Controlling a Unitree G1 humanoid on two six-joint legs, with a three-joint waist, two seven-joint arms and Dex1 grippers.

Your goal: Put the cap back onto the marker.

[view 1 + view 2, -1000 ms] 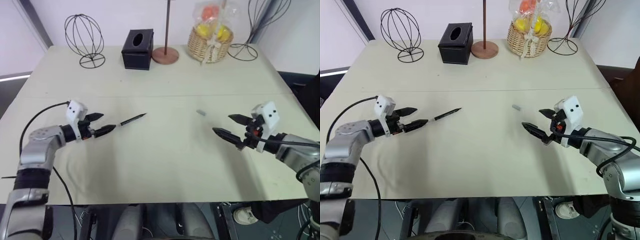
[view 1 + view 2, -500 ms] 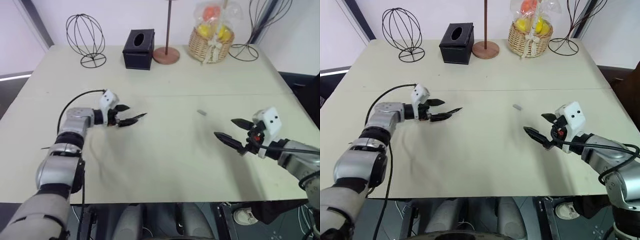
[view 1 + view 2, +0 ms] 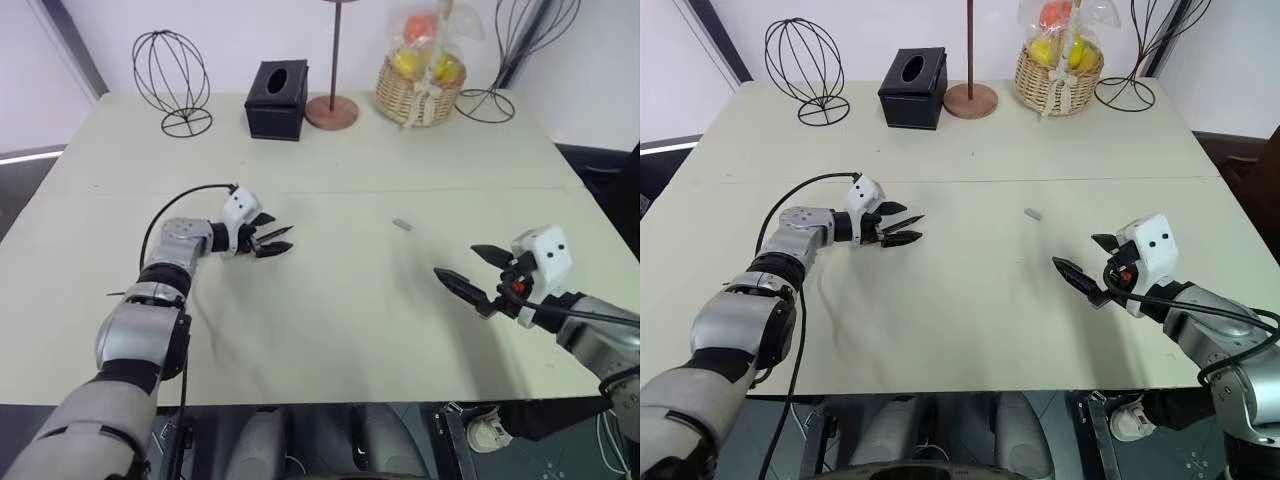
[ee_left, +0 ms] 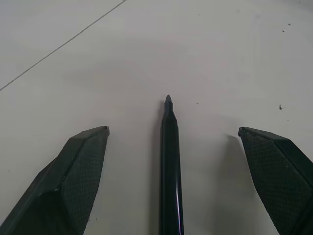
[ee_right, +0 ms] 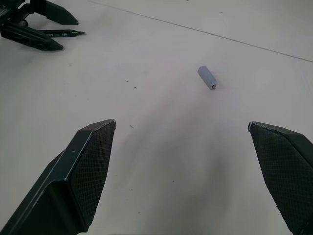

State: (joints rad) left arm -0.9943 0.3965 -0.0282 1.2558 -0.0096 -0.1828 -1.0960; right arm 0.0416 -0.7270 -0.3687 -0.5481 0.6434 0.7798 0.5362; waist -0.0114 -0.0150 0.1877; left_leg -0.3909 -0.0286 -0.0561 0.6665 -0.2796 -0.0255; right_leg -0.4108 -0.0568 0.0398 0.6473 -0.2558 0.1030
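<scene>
the marker (image 4: 170, 166) lies flat on the table (image 3: 330, 320), running lengthwise between the wide-spread fingers of the left gripper (image 3: 271, 240), which straddles it without touching it and holds nothing. the cap (image 5: 207, 78) lies on its side on bare tabletop, well apart from the marker and ahead of the right gripper (image 3: 470, 270), whose fingers are equally wide and empty. both look light and stiff, the marker's glossy barrel probably slippery, so a squeeze across mid-barrel should suit; the tiny cap may roll and wants pinching across its sides, though which end is open is hard to tell.
</scene>
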